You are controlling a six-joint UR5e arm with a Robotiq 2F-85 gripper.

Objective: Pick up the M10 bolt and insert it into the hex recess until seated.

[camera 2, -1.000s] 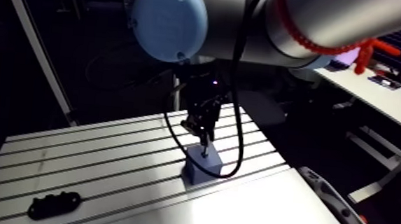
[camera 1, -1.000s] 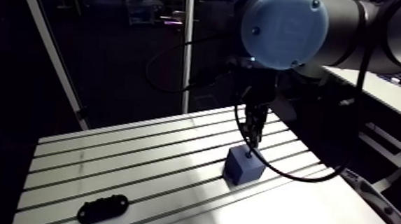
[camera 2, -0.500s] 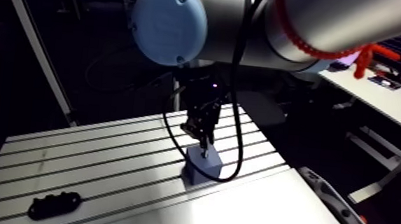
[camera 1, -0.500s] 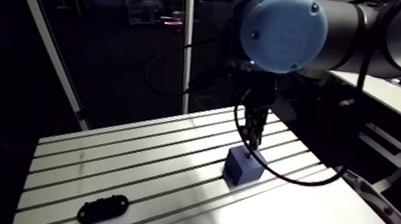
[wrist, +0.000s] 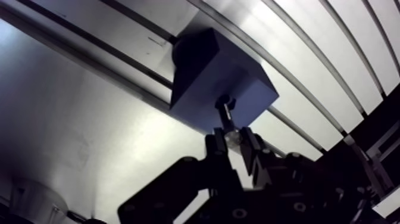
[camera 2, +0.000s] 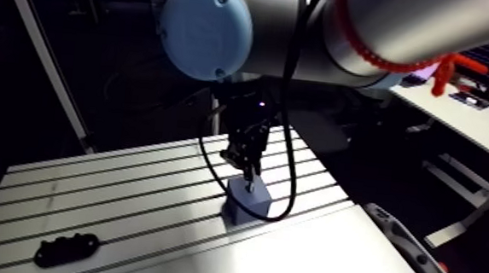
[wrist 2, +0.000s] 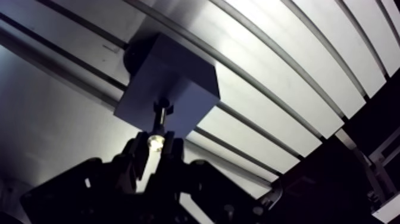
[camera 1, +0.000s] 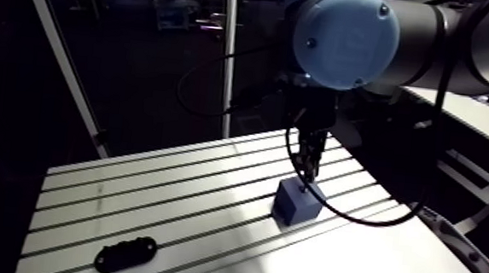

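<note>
Arm moved down slightly since earlier | jaws hold bolt (wrist 2: 158, 122) against block (camera 1: 297, 202) top | block well inside table (camera 1: 122, 197) edges

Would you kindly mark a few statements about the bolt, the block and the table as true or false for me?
1. The gripper is shut on the bolt. True.
2. The bolt lies flat on the table beside the blue block. False: it is held upright in the gripper, with its lower end at the block's top face.
3. The blue block stands on the slotted table, right under the gripper. True.
4. The black part rests against the blue block. False: it lies well apart from the block, several slots away, near the table's other end.
</note>
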